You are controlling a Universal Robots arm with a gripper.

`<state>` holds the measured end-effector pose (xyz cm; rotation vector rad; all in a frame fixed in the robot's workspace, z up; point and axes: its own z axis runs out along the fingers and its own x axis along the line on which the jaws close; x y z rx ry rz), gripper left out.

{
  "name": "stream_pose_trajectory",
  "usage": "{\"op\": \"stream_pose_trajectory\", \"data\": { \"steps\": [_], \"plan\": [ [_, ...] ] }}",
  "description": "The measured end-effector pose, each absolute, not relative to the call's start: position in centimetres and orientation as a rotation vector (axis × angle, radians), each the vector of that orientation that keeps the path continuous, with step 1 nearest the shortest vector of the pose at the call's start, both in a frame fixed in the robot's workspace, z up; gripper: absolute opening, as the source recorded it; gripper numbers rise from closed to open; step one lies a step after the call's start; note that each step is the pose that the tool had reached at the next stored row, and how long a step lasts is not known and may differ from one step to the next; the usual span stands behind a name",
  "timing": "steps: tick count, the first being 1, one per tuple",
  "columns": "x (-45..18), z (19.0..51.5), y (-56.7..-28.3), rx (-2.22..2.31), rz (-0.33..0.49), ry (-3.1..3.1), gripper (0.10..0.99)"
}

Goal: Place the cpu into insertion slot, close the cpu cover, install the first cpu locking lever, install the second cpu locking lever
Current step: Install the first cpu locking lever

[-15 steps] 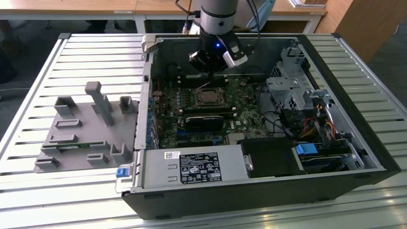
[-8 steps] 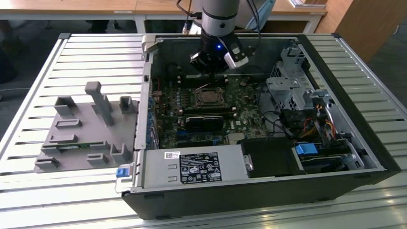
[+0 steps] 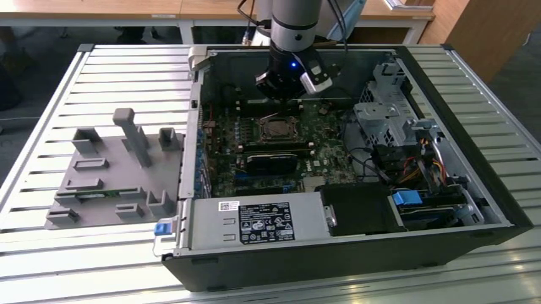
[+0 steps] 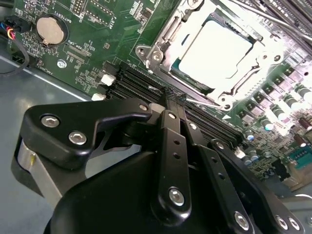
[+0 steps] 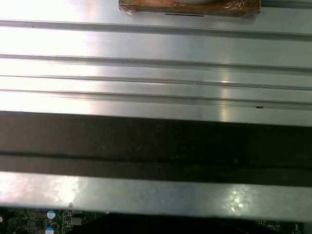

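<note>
Hovering my hand (image 4: 175,100) just beside the slot (image 4: 161,41), fingers pressed together, holding nothing; the cpu (image 4: 217,51) sits inside, cover (image 4: 234,92) down over it, levers apparently left.

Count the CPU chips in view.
1. The cpu sits framed by the metal cpu cover on the green motherboard. Others may lie hidden elsewhere in the case.
</note>
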<state>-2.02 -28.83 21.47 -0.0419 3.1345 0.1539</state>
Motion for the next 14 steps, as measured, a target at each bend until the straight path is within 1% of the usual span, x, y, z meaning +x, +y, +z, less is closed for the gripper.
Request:
{"op": "stream_pose_trajectory", "data": {
  "steps": [14],
  "plan": [
    [-1.7, 20.3, -28.7, -0.041, 0.154, 3.135, 0.106]
  ]
}}
